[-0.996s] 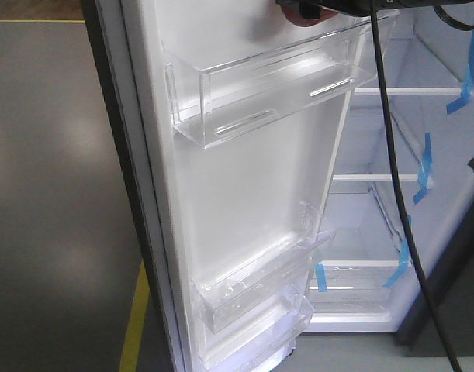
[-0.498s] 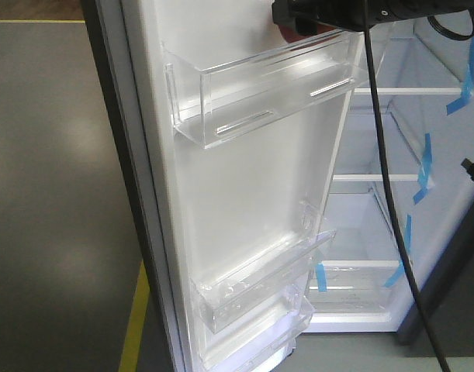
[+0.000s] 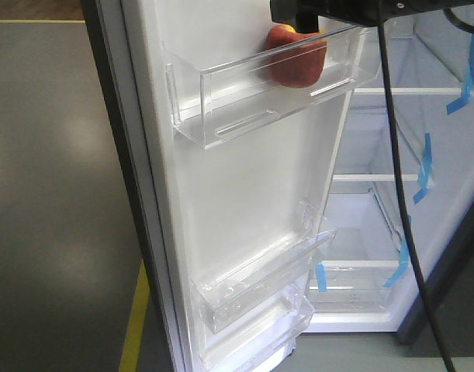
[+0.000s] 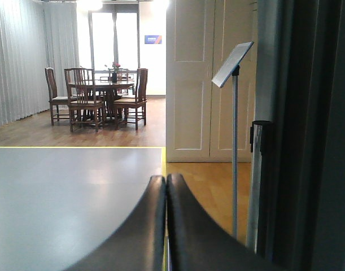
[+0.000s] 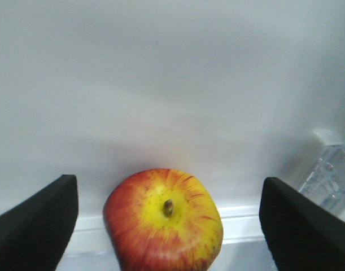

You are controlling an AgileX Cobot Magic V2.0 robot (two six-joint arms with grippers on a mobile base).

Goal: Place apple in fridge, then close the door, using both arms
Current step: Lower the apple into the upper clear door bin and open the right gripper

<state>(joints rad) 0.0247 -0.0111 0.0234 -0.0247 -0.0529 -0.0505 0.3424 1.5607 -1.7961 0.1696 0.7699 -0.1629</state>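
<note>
Exterior front view: the apple is seen in the top clear bin of the door, at the bin's fridge-side end, low behind the front lip. The right arm is seen as a black mass just above it; its fingers cannot be made out here. The door is swung wide and the fridge interior is exposed, with white shelves and blue tape. A black cable is draped across the opening.

Left wrist view: the left gripper is fully closed, its fingers pressed together with nothing between them. It is pointed out across the room, away from the apple. A dark upright slab is seen at right; whether it is the door's edge cannot be told.

Right wrist view: the right gripper is spread wide and nothing is gripped. The apple is centred between the fingers, clear of both, stem up, close against the white door wall.

Judgement: placement looks done, and retreat is the step in hand. The fingers are best kept wide and lifted straight out, so that the apple is not nudged and the bin lip is not caught. The cable should be cleared from the opening before the door is pushed shut.
</note>
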